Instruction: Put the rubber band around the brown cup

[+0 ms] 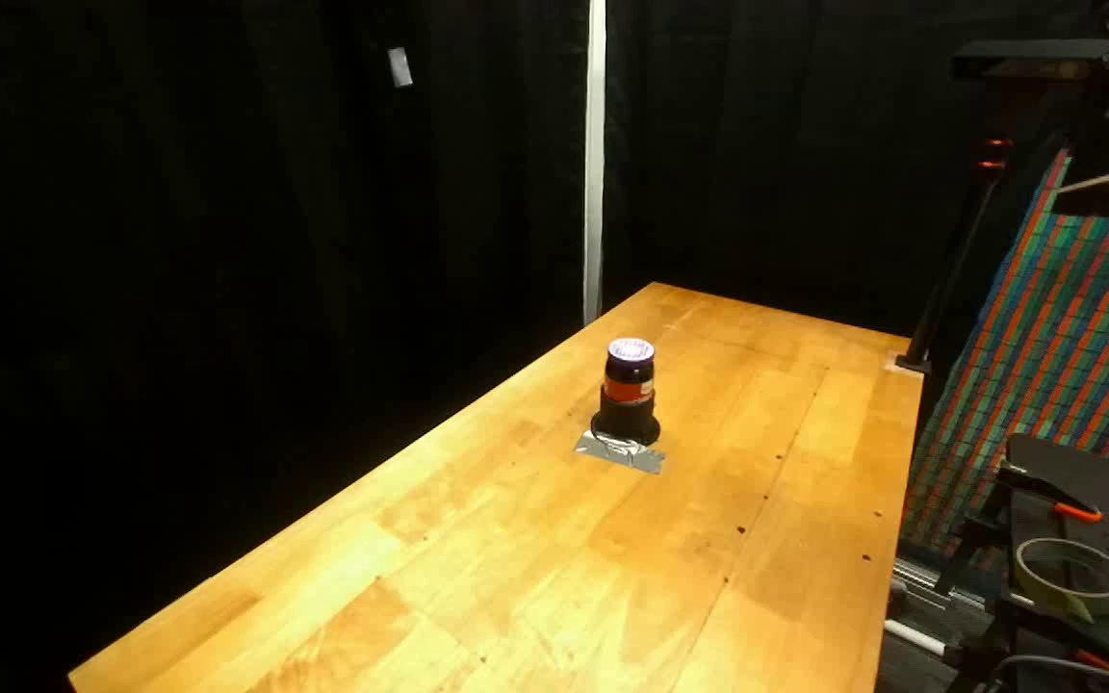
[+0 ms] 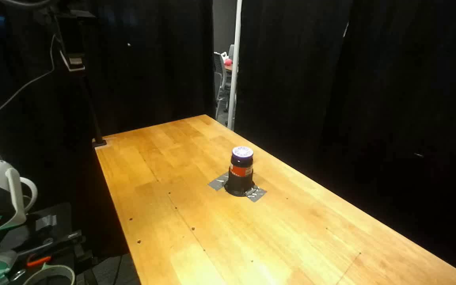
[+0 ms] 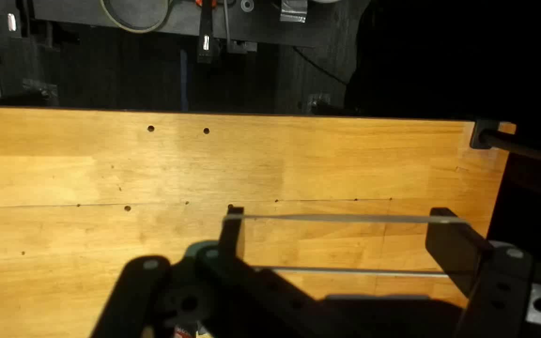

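As the cup (image 1: 629,389) is standing upright on the table (image 1: 757,577) in both exterior views, gray tape (image 1: 636,457) at its foot, the gripper (image 3: 338,216) is holding its fingers (image 3: 451,246) wide apart, stretching the rubber band (image 3: 345,218) around them. Loading is looking complete; the band is not yet circling the cup, and slipping it on is apparently waiting.

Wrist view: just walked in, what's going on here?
A robot's open gripper has the rubber band stretched around its fingers. The brown cup stands on the wooden table in both exterior views, with silver tape at its base. The band isn't around the cup yet.
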Available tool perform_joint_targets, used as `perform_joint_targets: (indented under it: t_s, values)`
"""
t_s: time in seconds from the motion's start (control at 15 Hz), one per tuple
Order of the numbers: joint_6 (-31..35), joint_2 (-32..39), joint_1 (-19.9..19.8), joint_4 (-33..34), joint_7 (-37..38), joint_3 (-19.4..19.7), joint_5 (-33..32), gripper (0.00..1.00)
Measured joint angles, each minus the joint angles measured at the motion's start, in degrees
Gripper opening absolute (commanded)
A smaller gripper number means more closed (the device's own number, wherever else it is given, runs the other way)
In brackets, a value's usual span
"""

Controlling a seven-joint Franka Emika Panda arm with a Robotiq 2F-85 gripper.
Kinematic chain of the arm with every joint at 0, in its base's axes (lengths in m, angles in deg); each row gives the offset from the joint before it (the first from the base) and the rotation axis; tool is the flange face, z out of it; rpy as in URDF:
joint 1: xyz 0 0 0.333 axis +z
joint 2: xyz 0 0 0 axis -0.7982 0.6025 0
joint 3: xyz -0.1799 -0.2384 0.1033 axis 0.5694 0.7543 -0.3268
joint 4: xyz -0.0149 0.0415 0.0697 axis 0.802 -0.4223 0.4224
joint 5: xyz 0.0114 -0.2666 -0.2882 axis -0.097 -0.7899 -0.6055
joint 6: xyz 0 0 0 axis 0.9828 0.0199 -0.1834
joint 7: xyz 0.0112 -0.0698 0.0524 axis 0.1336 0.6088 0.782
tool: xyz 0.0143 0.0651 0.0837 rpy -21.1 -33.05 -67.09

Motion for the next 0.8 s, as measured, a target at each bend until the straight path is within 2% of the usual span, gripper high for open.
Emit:
perform_joint_targets:
  t_s: [0.8]
  values:
    - [0.00, -0.33, 0.00, 0.58, 0.00, 0.00, 0.00, 1.00]
